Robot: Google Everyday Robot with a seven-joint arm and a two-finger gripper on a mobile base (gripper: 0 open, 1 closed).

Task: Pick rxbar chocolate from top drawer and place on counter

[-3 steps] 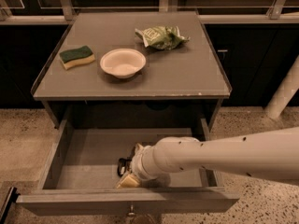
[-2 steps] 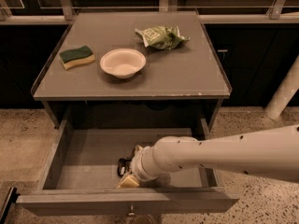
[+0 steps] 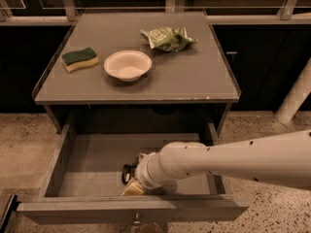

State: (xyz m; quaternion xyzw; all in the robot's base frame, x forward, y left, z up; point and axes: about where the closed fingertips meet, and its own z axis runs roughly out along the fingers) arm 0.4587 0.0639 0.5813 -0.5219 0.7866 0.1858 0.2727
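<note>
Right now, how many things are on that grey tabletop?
3: a sponge at left, a white bowl beside it, a green bag at back. The gripper is down in the drawer.

The one camera sits high and in front of the counter (image 3: 194, 81), tilted steeply down and facing the dark back wall. It is near enough that the tabletop fills the upper middle of the view, while the open top drawer (image 3: 87, 154) spreads across the lower part with its front panel close to the bottom edge. The arm (image 3: 233, 161) enters from the right edge and looms large, close to the lens, and the gripper (image 3: 132, 178) at its end lies low and centre, inside the drawer near its front — speckled floor (image 3: 19, 144) shows on both sides.
</note>
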